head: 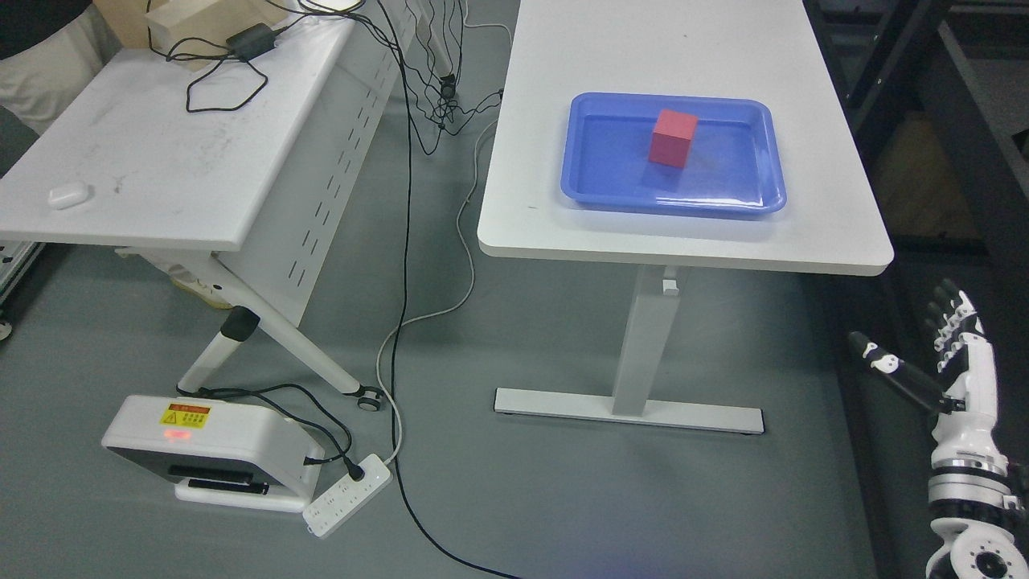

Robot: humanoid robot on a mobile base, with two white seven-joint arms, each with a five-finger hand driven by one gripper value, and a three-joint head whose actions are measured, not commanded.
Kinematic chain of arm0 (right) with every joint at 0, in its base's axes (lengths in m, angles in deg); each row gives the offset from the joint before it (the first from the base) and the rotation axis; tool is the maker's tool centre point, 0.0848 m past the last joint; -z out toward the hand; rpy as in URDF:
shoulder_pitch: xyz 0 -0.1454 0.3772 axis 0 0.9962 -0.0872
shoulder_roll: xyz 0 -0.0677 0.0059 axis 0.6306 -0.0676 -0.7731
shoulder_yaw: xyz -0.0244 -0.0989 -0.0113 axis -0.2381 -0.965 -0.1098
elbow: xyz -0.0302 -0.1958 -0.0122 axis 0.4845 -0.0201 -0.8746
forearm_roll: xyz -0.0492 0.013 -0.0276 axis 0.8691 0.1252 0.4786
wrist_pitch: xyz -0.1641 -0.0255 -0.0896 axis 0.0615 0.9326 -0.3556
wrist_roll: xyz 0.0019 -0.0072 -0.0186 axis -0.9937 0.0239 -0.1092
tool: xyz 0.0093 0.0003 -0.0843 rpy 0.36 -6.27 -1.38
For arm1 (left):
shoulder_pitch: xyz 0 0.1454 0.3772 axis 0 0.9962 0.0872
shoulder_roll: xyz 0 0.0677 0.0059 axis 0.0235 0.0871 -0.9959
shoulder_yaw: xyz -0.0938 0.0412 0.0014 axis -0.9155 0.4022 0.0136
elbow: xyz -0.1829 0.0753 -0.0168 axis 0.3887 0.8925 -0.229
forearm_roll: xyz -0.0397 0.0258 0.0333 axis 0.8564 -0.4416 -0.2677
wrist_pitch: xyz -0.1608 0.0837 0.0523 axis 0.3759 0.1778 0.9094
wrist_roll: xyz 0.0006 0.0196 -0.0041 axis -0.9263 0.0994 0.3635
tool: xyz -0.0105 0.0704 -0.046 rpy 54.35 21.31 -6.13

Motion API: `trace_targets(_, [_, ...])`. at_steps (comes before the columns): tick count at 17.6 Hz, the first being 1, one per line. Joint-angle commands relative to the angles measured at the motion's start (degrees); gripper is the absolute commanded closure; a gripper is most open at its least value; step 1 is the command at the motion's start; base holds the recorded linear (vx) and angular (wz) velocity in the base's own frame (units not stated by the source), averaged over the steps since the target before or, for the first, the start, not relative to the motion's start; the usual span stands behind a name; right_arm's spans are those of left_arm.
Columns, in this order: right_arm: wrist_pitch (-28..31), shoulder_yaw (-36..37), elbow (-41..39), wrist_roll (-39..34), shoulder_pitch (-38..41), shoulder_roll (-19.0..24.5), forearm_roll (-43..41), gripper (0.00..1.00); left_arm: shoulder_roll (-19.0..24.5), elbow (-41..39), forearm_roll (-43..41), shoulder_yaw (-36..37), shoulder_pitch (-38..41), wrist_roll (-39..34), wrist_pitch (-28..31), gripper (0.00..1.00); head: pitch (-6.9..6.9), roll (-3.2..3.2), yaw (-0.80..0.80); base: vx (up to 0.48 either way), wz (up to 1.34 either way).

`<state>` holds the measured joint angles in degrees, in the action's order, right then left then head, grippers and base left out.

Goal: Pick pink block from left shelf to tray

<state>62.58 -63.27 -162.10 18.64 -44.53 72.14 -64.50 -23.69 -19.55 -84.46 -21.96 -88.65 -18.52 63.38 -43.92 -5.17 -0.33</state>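
The pink block (674, 137) stands upright inside the blue tray (587, 181), a little behind the tray's middle. The tray rests on the white table (667, 237) at the right of the head view. My right hand (924, 346) hangs low at the far right edge, well below and to the right of the table's front corner. Its fingers are spread and hold nothing. The left arm does not show.
A second white table (153, 177) on the left carries a small white case (67, 195), cables and a power adapter (251, 39). On the grey floor lie a white device (213, 450), a power strip (347, 494) and loose cables. Dark shelving stands at the far right.
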Motion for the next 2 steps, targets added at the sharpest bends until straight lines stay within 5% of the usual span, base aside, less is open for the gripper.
trace_targets(1, [-0.01, 0.01, 0.05, -0.04, 0.05, -1.00, -0.03, 0.00, 1.00, 0.00, -0.09, 0.00, 0.52, -0.04, -0.04, 0.00, 0.00, 0.00, 0.00, -0.047, 0.06])
trace_targets(2, [-0.01, 0.01, 0.05, -0.04, 0.05, -1.00, -0.03, 0.00, 1.00, 0.00, -0.09, 0.00, 0.52, -0.04, -0.04, 0.00, 0.00, 0.00, 0.00, -0.047, 0.06])
